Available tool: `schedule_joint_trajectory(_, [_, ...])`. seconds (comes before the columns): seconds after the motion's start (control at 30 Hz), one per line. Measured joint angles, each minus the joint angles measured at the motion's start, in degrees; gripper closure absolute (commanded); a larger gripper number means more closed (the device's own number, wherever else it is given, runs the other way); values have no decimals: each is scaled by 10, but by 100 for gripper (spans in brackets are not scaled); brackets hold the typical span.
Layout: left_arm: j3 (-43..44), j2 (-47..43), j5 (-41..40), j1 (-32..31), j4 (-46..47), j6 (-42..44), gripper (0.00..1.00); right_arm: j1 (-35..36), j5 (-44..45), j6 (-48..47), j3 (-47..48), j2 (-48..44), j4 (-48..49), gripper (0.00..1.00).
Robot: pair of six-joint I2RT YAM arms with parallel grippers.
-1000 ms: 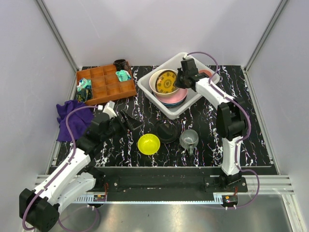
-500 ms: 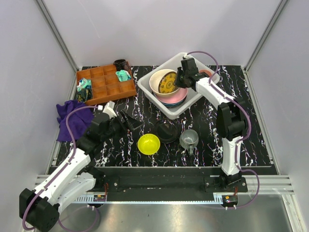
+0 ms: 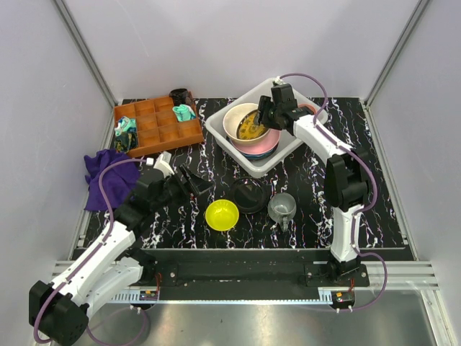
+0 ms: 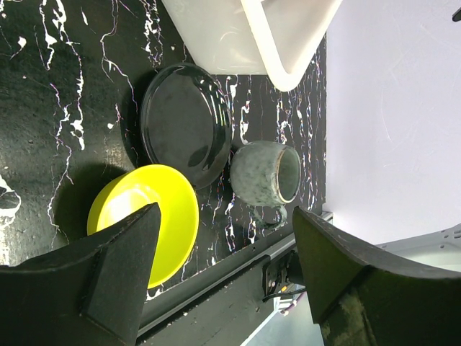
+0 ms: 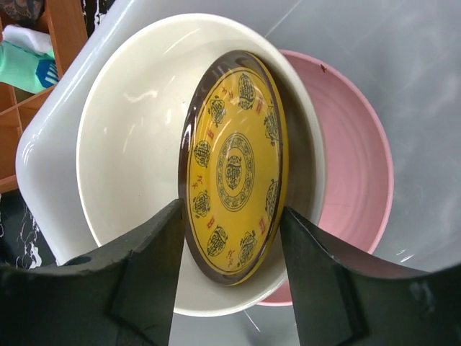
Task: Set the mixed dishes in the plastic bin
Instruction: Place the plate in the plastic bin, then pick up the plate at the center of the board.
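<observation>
1. Presently the right gripper (image 5: 230,207) is hanging, fingers spread, astride a yellow patterned dish (image 5: 234,169) inside the plastic bin (image 3: 230,144).
2. That dish is leaning in the cream bowl (image 5: 130,158).
3. Outside the bin, the left gripper (image 4: 225,213) is hovering, fingers apart, by the small yellow bowl (image 4: 144,216).

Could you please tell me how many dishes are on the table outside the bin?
3: the yellow bowl, the black saucer beside it, and the grey mug rightmost. More may be hidden.

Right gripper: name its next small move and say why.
Probably lift the right gripper straight up out of the plastic bin: its jaws stand apart either side of the yellow patterned plate, which already rests in the cream bowl, so nothing there needs holding.
</observation>
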Motion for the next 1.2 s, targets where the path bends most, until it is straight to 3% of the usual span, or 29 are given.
schedule_joint_trajectory(0.3, [0,0,0,0,0,-2,23,0,24,-12,-3,-27,-12,27])
schedule_joint_trajectory(0.63, [-7,1,-1,0,0,1,23,0,57,-21,-62,-95,-22,27])
schedule_joint_trajectory(0.87, [-23,52,-5,0,33,39,24,0,20,1,-188,-236,-23,27])
schedule_joint_trajectory(1.2, [-19,247,-10,-7,134,112,24,0,-56,30,-371,-483,-26,27])
